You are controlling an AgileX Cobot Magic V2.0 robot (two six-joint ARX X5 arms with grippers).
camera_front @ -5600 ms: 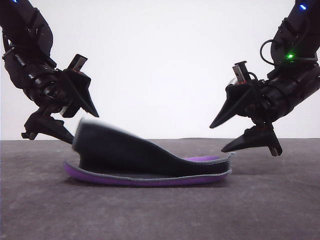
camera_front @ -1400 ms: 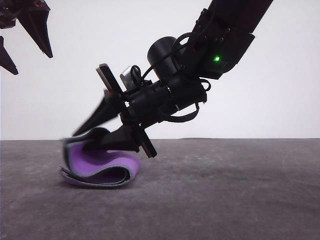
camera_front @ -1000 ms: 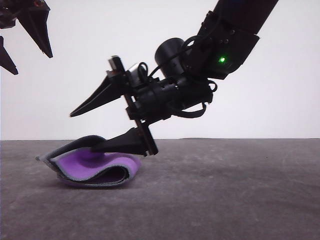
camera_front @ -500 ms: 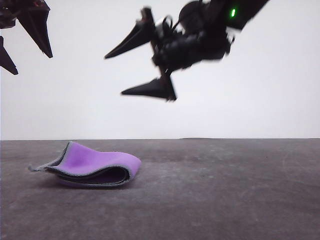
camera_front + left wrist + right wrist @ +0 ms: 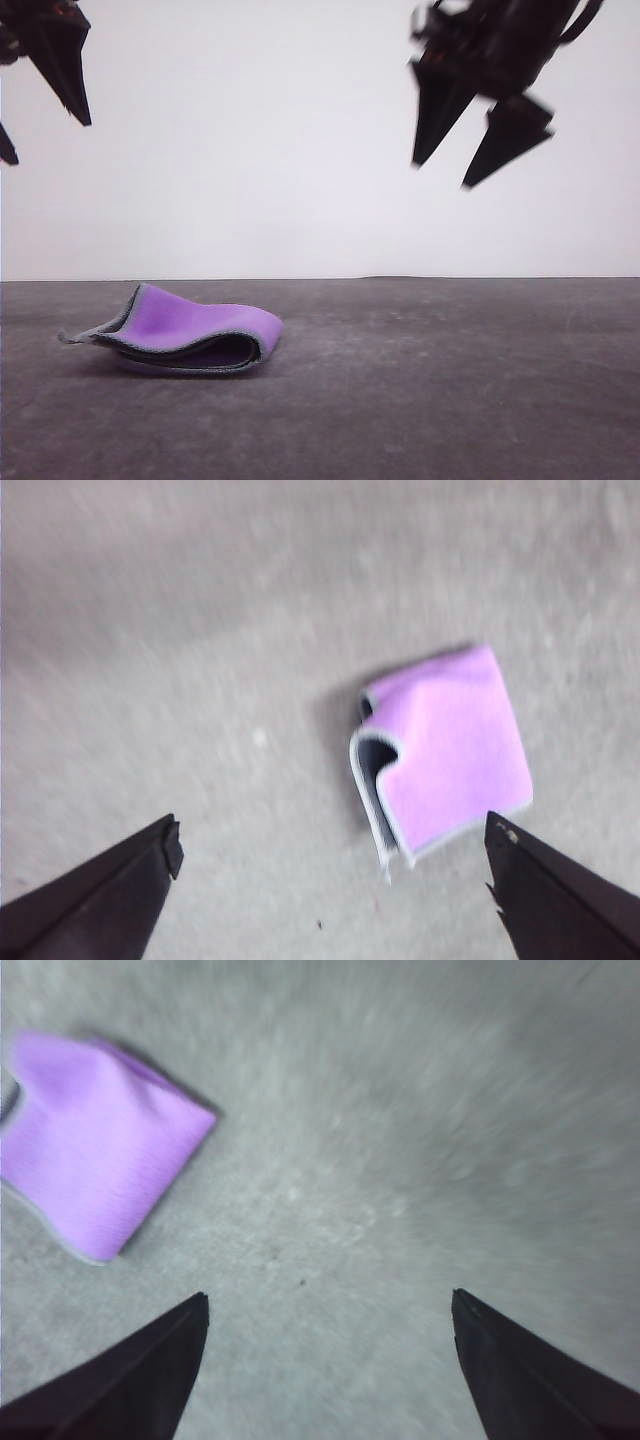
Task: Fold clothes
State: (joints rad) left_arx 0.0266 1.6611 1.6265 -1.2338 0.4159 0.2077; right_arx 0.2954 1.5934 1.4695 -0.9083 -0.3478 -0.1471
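The clothes (image 5: 180,335) are one small thick cloth, lying folded over on the dark table left of centre. Its purple face is outward, and the dark grey face and pale stitched edge show at the open side. In the left wrist view the clothes (image 5: 445,750) lie well below my open left gripper (image 5: 332,830), a little toward one finger. High at the left edge of the front view, my left gripper (image 5: 48,142) holds nothing. My right gripper (image 5: 443,175) hangs open high at the upper right, far from the cloth. From the right wrist, the clothes (image 5: 95,1155) lie off to the side of the right gripper (image 5: 328,1297).
The grey table (image 5: 430,380) stretches bare to the right of the cloth and in front of it. A plain white wall (image 5: 300,150) stands behind.
My right gripper let go of the cloth's folded-over edge, then rose and swung away to the upper right. The cloth settled into a purple fold. The left gripper also rose and moved away.
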